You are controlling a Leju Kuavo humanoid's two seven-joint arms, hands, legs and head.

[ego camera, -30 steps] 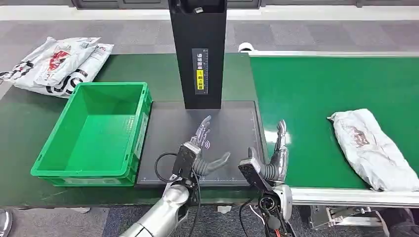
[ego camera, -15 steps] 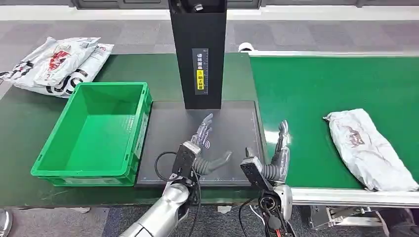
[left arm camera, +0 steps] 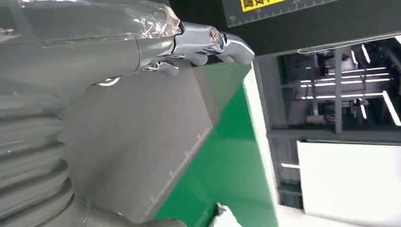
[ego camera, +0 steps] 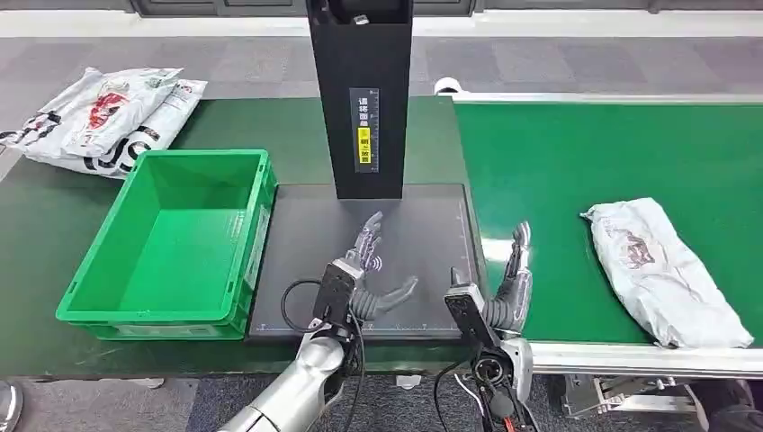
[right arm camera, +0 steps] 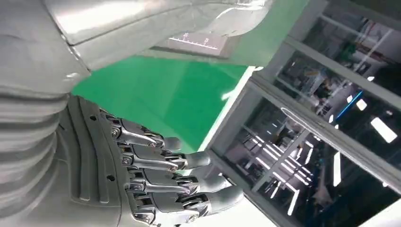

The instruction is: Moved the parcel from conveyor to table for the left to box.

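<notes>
Although both hands were spread and held nothing, the right hand (ego camera: 513, 283) hovered at the conveyor's (ego camera: 558, 162) near left corner, well short of the parcel (ego camera: 661, 270), which lay near the belt's near edge toward its right end. The left hand (ego camera: 367, 270) hung over the dark mat (ego camera: 306, 234). The parcel's long axis ran diagonally, its narrower end toward the belt's middle and its other end at the near right. A soft, slack bag might fold or slip from a one-sided grasp.
</notes>
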